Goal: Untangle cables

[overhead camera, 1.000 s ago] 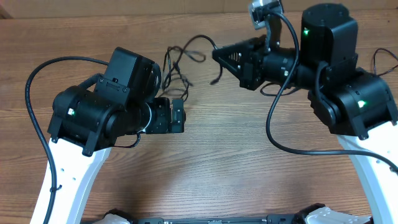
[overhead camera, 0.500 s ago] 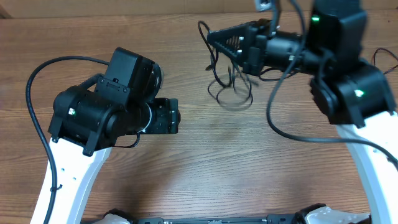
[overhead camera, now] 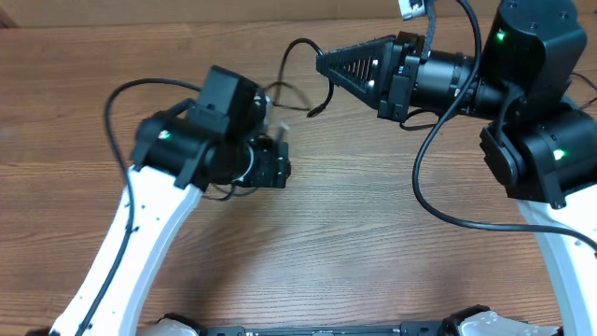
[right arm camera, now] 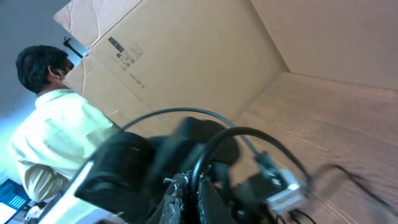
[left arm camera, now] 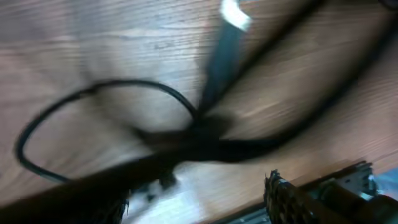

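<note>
The cables are near the middle of the counter's far edge, between the 2 arms. The right tool is pinched together on them, and 1 thin strand loops out from its tip toward the left tool. The left tool's jaws stand apart, well above the wood. Its wrist view is blurred: strands cross just ahead of its fingers, with 1 loop alongside and 1 silver-tipped plug beyond. Whether it touches them cannot be told.
</note>
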### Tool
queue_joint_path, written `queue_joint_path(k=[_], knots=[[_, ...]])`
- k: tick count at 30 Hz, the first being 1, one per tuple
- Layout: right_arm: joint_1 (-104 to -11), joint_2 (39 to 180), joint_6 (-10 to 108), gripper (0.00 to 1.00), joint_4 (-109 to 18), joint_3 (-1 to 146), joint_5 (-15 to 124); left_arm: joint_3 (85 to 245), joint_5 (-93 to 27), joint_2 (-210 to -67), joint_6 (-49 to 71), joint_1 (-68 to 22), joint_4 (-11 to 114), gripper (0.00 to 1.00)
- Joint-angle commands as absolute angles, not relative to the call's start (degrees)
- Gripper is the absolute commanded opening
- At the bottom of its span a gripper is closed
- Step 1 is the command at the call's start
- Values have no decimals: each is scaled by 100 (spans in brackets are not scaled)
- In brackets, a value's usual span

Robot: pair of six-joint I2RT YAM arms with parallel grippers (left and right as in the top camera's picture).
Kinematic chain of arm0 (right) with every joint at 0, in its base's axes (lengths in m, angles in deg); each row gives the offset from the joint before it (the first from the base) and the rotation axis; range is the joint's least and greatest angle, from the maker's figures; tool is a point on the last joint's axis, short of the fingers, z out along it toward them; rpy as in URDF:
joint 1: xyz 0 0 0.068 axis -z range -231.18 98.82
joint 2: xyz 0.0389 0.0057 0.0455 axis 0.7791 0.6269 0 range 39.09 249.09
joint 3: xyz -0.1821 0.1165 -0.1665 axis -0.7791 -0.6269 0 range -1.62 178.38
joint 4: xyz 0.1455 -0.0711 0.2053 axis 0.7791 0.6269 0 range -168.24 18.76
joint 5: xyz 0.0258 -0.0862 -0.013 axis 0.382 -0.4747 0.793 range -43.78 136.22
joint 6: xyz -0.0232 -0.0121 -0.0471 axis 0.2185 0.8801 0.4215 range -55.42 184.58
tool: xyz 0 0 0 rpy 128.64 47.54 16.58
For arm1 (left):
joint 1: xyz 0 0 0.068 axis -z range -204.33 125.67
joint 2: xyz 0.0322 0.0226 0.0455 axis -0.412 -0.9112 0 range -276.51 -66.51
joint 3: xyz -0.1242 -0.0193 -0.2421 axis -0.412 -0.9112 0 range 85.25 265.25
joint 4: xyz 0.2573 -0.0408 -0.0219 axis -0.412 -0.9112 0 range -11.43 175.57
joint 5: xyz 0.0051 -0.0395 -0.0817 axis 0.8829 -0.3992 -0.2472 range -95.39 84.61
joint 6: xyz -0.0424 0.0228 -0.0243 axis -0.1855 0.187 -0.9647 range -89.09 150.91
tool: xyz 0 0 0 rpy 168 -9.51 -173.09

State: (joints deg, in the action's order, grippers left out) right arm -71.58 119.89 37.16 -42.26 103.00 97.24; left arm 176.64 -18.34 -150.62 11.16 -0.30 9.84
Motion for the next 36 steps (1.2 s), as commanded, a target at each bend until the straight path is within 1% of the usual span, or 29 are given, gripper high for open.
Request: queue_joint_path(k=[1,5,8,11,12,14,17,18,20,25,29,34,36], knots=[[-7156,11969,3582,4,-4304,10457,9731,17520,-1695,-15277,1680,7,1177,73],[-7156,11969,3585,4,-4302,10457,9729,17520,-1030,-15460,1652,7,1288,73],[-7156,11969,3582,4,-4298,10457,9729,17518,-726,-15534,1488,7,1413,70],[-7156,11969,3582,4,-4283,10457,9731,17518,-628,-15565,1280,7,1583,67],[-7156,11969,3582,4,-4280,10457,9731,17518,-632,-15567,1228,7,1671,64],[-7156,11969,3582,4,-4261,10457,9731,17518,-659,-15567,1156,7,1815,63],[-7156,11969,3582,4,-4195,10457,9731,17518,-761,-15569,1162,7,2042,67],[-7156,11969,3582,4,-4175,10457,9731,17518,-783,-15569,1164,7,2110,71],[-7156,11969,3582,4,-4162,10457,9733,17518,-777,-15569,1180,7,2202,75],[-7156,11969,3582,4,-4162,10457,9733,17518,-639,-15646,1484,3,2315,77],[-7156,11969,3582,4,-4162,10457,9733,17518,-136,-15799,1374,3,2414,63],[-7156,11969,3582,4,-4154,10457,9735,17518,41,-16026,1376,1,2650,47],[-7156,11969,3585,4,-4154,10457,9733,17518,207,-16094,1374,1,2726,36]])
